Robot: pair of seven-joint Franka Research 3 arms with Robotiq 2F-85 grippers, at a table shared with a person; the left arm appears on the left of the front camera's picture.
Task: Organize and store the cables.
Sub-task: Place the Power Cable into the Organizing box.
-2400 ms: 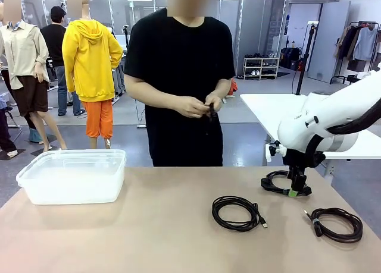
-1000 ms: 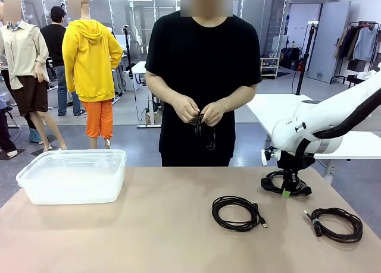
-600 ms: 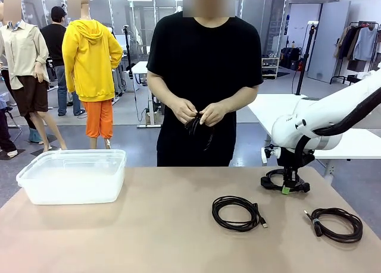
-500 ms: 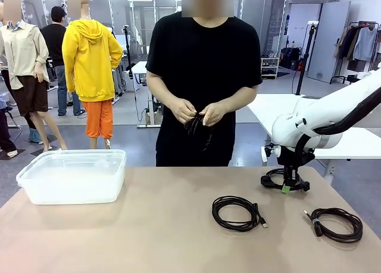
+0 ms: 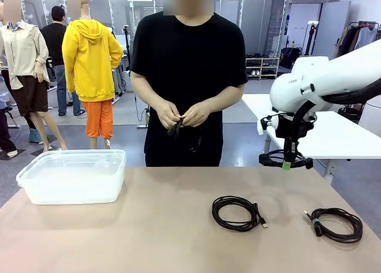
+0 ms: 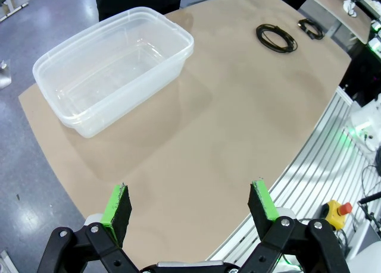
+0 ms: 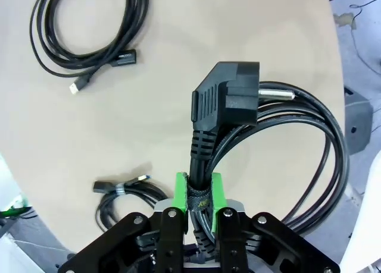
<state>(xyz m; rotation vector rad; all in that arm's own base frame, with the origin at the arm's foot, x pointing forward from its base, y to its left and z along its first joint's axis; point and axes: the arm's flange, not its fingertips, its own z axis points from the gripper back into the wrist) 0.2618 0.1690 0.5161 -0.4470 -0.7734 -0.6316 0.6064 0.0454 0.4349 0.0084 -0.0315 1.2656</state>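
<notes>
My right gripper [image 5: 287,163] [image 7: 199,193] is shut on a coiled black power cable [image 5: 281,159] [image 7: 280,154] with a big angled plug, and holds it in the air above the table's far right. Two more coiled cables lie on the table: one in the middle [image 5: 237,212] [image 7: 83,26] and one at the right [image 5: 336,223] [image 7: 122,195]. The person across the table winds another black cable [image 5: 184,133] in both hands. My left gripper [image 6: 190,203] is open and hangs high over the table's left end, with nothing between its fingers.
A clear plastic tub [image 5: 72,175] [image 6: 113,71] stands on the table's left side. A bare tan tabletop [image 5: 149,231] stretches between the tub and the cables. A white table [image 5: 321,130] stands behind on the right.
My right gripper closed on the power cable and lifted it off the table. The person shifted a little to the left while still winding a cable.
</notes>
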